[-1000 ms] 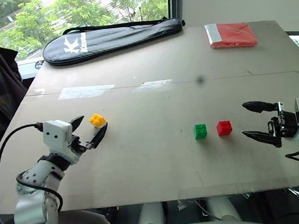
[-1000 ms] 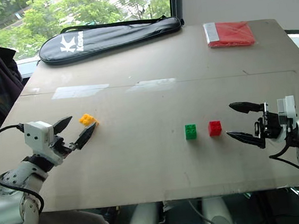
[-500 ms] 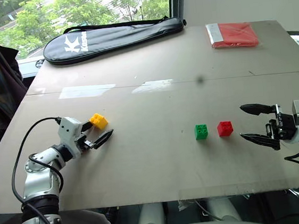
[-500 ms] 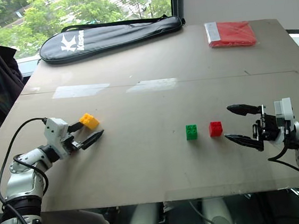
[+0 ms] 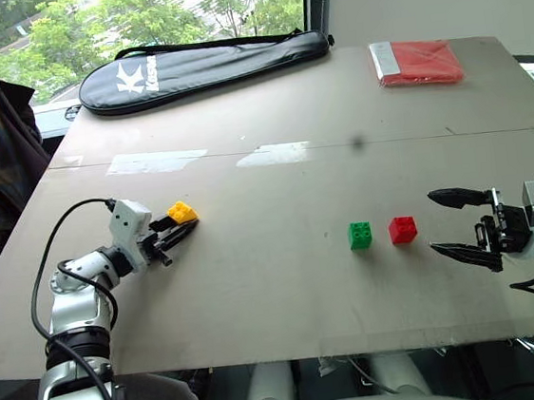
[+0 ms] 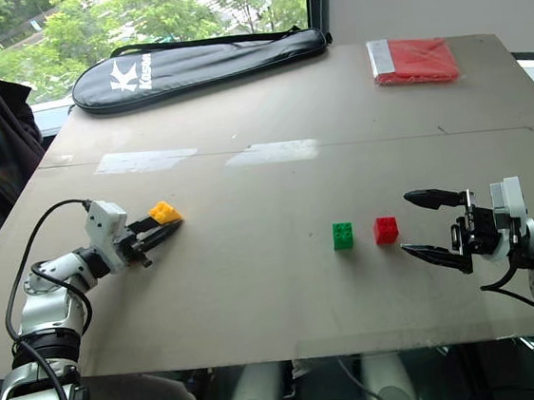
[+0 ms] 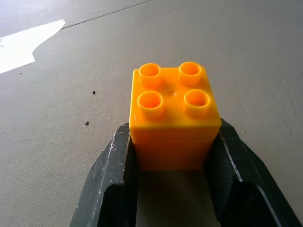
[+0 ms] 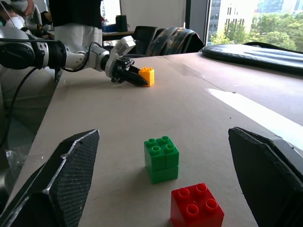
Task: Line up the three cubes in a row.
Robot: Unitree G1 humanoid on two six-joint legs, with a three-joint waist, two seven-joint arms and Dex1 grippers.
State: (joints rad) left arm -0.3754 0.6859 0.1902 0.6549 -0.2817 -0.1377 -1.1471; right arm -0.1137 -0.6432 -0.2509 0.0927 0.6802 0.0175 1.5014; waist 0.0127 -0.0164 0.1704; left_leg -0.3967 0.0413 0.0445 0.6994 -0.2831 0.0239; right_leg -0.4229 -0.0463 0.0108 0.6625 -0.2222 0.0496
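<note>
The left gripper (image 7: 173, 163) has its fingers (image 7: 110, 175) squeezed on the flat sides of the yellow brick (image 5: 182, 211), which looks light, hard and smooth, while the right gripper (image 5: 463, 224) fingers stand wide open with nothing in them.

- A large white letter "K" stands on the black racket bag (image 5: 201, 67), upper left of the frame — smaller white lettering beside it is unreadable.

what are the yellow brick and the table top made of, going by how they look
The yellow cube looks like moulded hard plastic, smooth and slightly glossy: crisp edges, hollow round studs, soft highlights on its sides. The table top seems a matte grey-brown board, perhaps laminate or fibreboard; it shows a seam line, small specks and dull window reflections. Its exact material is not certain.
</note>
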